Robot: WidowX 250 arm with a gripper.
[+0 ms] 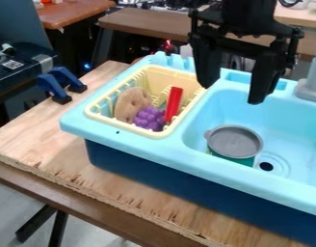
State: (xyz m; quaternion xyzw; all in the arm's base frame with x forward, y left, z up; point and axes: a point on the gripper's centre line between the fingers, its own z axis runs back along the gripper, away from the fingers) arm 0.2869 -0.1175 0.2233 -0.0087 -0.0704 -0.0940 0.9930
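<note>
the black gripper (230,94), its fingers spread and holding nothing, hung above the basin. the yellow rack's (122,125) walls seemed to keep the tan piece (130,103), purple grapes (149,118) and red piece (173,103) together; the grey-topped pot (234,141) sat upright beside the drain (266,166). below the blue sink (135,145) lay a rough-edged wooden tabletop (70,164), with brown desks (144,24) behind.

Sink (140,146) cut off at right edge.
</note>
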